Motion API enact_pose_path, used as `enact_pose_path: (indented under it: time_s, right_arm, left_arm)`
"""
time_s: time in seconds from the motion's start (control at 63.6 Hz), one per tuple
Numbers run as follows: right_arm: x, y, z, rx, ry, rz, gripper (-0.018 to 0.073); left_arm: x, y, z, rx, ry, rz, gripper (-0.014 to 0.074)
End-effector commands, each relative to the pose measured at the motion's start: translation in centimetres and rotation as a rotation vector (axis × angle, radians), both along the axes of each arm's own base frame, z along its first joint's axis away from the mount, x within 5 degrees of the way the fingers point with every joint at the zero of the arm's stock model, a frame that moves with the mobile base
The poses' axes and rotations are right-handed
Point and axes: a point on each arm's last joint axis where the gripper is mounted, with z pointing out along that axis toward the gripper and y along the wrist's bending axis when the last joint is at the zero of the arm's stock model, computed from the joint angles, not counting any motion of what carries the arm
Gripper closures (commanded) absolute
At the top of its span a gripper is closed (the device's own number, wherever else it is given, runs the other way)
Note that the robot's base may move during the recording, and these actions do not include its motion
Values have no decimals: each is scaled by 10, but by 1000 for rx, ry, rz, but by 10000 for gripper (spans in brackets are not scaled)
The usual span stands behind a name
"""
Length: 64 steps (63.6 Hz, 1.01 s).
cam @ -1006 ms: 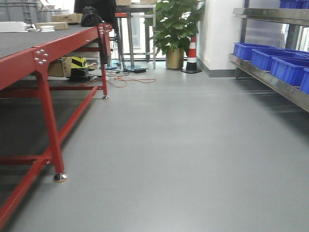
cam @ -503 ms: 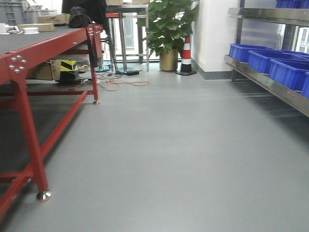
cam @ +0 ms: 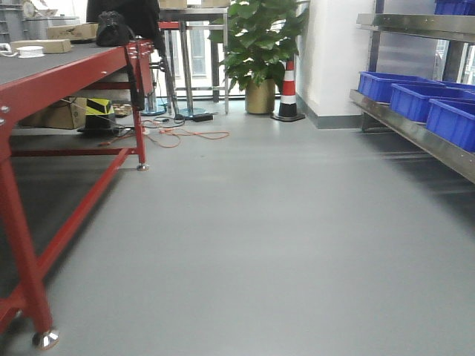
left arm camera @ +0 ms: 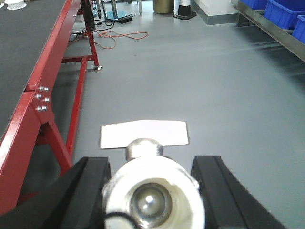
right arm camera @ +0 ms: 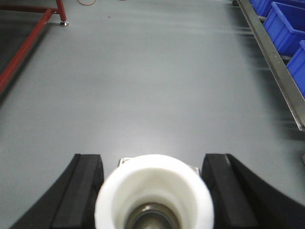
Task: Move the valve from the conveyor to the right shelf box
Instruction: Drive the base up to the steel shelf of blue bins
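Observation:
In the left wrist view my left gripper [left arm camera: 151, 162] is shut on a valve [left arm camera: 153, 193]. Its pale round end faces the camera and its flat white lever handle [left arm camera: 143, 133] sticks out ahead. My right gripper [right arm camera: 153, 160] is shut on a second valve [right arm camera: 153, 191], of which I see the white round end. Both hang above the grey floor. The conveyor [cam: 44, 63], a dark belt on a red frame, runs along the left and also shows at the left of the wrist view as the conveyor [left arm camera: 24, 52]. The right shelf [cam: 415, 127] carries blue boxes [cam: 451, 119]. Neither gripper shows in the front view.
A red conveyor leg [cam: 26, 259] with a metal foot stands near left. Blue boxes [right arm camera: 286, 24] line the shelf rail on the right. Ahead are a potted plant [cam: 260, 52], a striped cone [cam: 288, 89], an orange cable [cam: 193, 135] and a stool.
The front view has moved forward along the aisle: the near conveyor leg slid left and down in the frame, and the shelf boxes drifted right.

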Motion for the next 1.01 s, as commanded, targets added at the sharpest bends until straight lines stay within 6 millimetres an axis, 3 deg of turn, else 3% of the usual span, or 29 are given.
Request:
enact_pose_path:
  time_s: [0.0, 0.99]
  right_arm:
    - [-3, -1, 14, 1, -102, -12, 713]
    - [-3, -1, 14, 1, -102, -12, 713]
  left_arm:
    - [-2, 0, 8, -8, -65, 1, 708]
    - [-2, 0, 8, -8, -65, 1, 708]
